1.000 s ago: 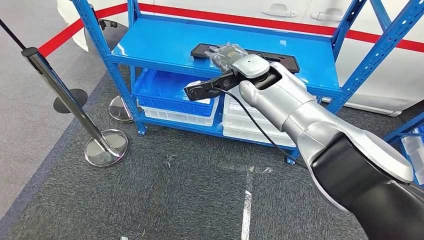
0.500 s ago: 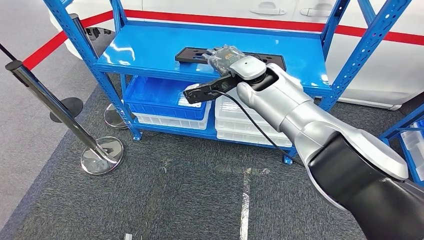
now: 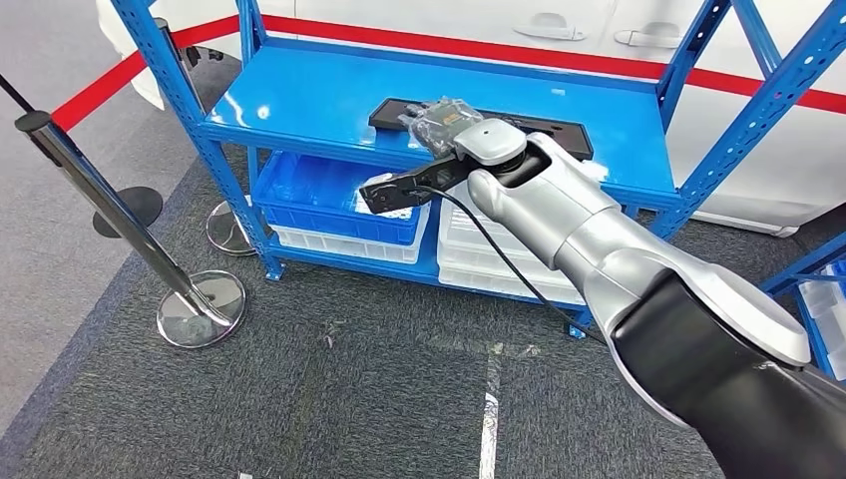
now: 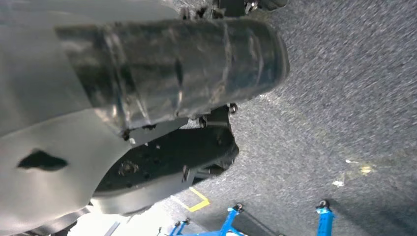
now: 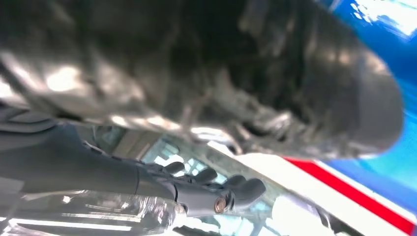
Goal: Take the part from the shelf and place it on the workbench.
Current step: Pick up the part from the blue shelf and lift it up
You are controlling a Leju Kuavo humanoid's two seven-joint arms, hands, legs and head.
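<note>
The part (image 3: 391, 112) is a long flat black piece lying across the top level of the blue shelf (image 3: 309, 85). My right hand (image 3: 444, 122), wrapped in clear film, is over the middle of the part and hides it there; both ends stick out. In the right wrist view the thick thumb and the dark curled fingers (image 5: 216, 189) stand apart with nothing between them. Whether the hand touches the part I cannot tell. My left hand (image 4: 157, 93) hangs over the grey carpet, blurred, its fingers unclear.
A blue bin (image 3: 329, 190) and white bins (image 3: 479, 254) fill the lower shelf level. A chrome stanchion (image 3: 100, 195) stands at the left with its round foot on the carpet. A white car is behind the shelf, beyond a red barrier belt. Another blue rack (image 3: 818, 279) is at the right.
The whole picture has shifted a little, so the camera moved. My right hand stays over the middle of the part, which lies where it was on the shelf.
</note>
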